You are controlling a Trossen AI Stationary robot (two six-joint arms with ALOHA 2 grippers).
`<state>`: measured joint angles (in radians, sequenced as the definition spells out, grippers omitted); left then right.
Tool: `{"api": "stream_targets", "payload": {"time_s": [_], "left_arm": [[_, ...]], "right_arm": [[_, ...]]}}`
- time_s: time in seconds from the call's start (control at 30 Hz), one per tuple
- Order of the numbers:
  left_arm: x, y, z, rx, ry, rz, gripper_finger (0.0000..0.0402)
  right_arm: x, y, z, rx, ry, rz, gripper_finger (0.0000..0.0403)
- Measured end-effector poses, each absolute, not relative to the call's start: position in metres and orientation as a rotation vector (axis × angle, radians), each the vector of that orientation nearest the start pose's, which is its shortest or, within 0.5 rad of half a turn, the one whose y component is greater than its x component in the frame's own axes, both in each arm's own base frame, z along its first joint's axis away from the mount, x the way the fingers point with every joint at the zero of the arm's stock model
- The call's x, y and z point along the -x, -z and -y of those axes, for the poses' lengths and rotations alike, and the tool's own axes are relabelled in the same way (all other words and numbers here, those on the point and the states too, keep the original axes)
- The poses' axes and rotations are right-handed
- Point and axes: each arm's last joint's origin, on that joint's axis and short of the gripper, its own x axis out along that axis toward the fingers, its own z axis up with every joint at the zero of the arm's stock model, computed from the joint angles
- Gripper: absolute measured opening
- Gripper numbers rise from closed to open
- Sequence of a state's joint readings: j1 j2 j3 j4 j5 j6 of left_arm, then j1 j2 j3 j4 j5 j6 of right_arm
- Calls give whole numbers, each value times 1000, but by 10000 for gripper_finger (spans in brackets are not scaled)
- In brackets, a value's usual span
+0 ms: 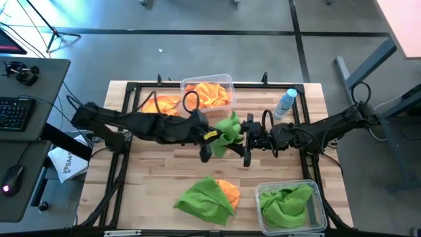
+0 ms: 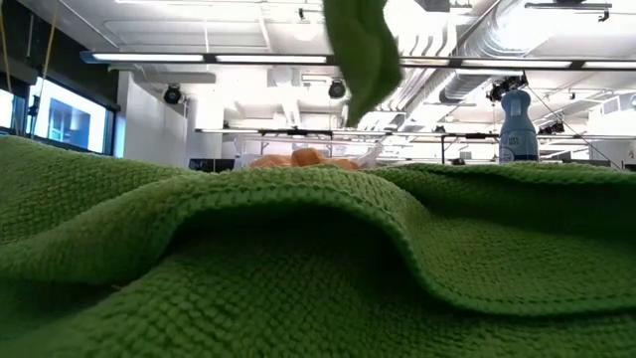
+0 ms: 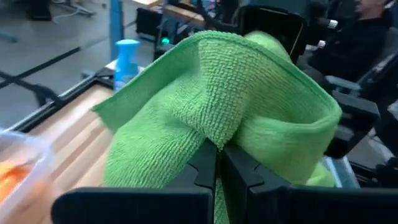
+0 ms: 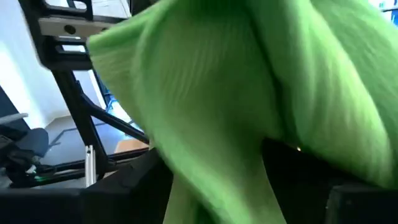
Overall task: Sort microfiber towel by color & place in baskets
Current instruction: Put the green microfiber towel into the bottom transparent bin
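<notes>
Green towel [image 3: 211,106] pinched by your clenched left gripper [image 3: 217,165] | right gripper [image 1: 248,141] released beside it | bare wood below | low view: only its hanging tip.

Place: robotics lab in an open industrial hall.
Evidence: exposed ceiling ducts [image 2: 467,40], strip lights, grey concrete floor [image 1: 217,46], desk with keyboard [image 1: 14,112] beside wooden table [image 1: 164,171].
</notes>
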<state>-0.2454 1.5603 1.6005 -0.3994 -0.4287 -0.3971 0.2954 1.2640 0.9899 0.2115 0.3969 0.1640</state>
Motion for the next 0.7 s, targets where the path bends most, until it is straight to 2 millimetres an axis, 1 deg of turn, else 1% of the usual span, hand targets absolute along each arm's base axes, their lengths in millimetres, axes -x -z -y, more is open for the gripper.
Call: {"api": "stream_targets", "payload": {"time_s": [0.17, 0.27, 0.37, 0.43, 0.57, 0.6, 0.63, 0.7], "left_arm": [[-355, -397, 69, 289, -198, -291, 0], [-358, -394, 69, 292, -186, -299, 0], [-359, -394, 68, 293, -186, -298, 0], [-359, -394, 68, 296, -186, -295, 0], [-358, -395, 68, 363, -196, -288, 0], [-358, -395, 68, 369, -197, -287, 0], [-358, -395, 68, 370, -197, -287, 1], [-358, -395, 67, 370, -199, -288, 1]], "right_arm": [[-278, -340, -69, -129, 120, -57, 239], [-278, -337, -69, -116, 123, -92, 218], [-278, -335, -69, -107, 122, -107, 169], [-278, -335, -69, -106, 115, -113, 123], [-278, -334, -69, -105, 108, -116, 25], [-278, -334, -69, -104, 104, -116, 14], [-278, -334, -69, -104, 103, -116, 13], [-278, -334, -69, -105, 102, -117, 28]]}}
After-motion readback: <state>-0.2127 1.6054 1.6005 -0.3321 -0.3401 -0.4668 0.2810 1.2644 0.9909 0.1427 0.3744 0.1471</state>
